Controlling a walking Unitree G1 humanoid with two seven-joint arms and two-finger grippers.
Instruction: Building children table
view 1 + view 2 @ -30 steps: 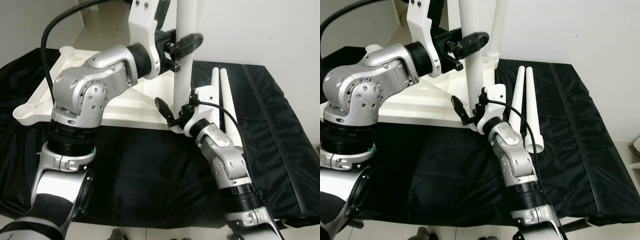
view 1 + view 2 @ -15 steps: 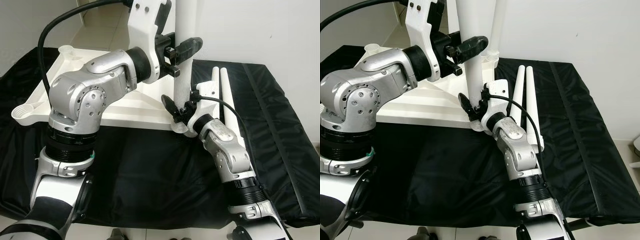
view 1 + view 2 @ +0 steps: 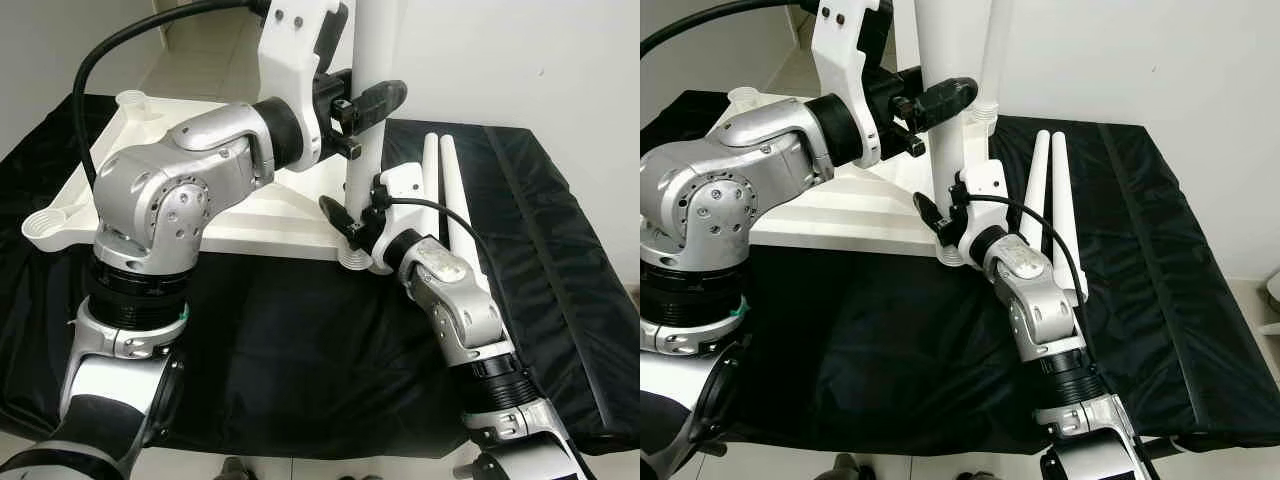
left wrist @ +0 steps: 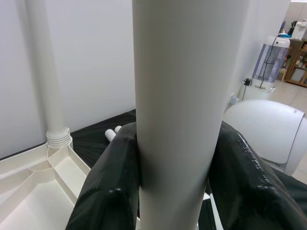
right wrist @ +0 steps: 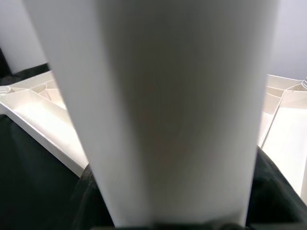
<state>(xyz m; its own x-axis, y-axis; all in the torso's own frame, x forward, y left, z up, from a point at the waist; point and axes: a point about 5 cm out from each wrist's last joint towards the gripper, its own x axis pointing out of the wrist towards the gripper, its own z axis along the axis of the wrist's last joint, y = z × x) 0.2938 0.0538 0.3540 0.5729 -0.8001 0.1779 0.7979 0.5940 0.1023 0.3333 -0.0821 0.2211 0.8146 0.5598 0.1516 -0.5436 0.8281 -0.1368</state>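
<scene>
- Seating a white table leg (image 3: 366, 130) upright in the near corner socket (image 3: 355, 259) of the upturned white tabletop (image 3: 262, 210); judged from the threaded rings at the leg's foot, a screw-in fitting rather than a push fit.
- Left gripper (image 3: 368, 100) clamped around the leg high up, black fingers (image 4: 108, 189) pressed against both sides of the tube.
- Right gripper (image 3: 345, 226) low on the same leg, just above the socket; fingers wrapped round the tube there, seemingly clamped, dark pads visible on either side at the edge of the right wrist view.
- To do this well: keep the tube plumb over the socket with the upper grip, turn or press with the lower one, and avoid side load that could cross the thread or tip the tabletop off the black cloth (image 3: 300, 330).
- Long axis of the held leg vertical, foot end down in the socket, top end out of frame above.
- A second leg (image 3: 992, 50) already upright at the far corner, ribbed collar at its base.
- Two spare legs (image 3: 1048, 200) flat on the cloth to the right, side by side with a narrow gap between them, long axes running away from the robot, open ends nearest.
- Tabletop underside up, ribs showing, cup-like corner sockets (image 3: 45, 225) empty on the left side.
</scene>
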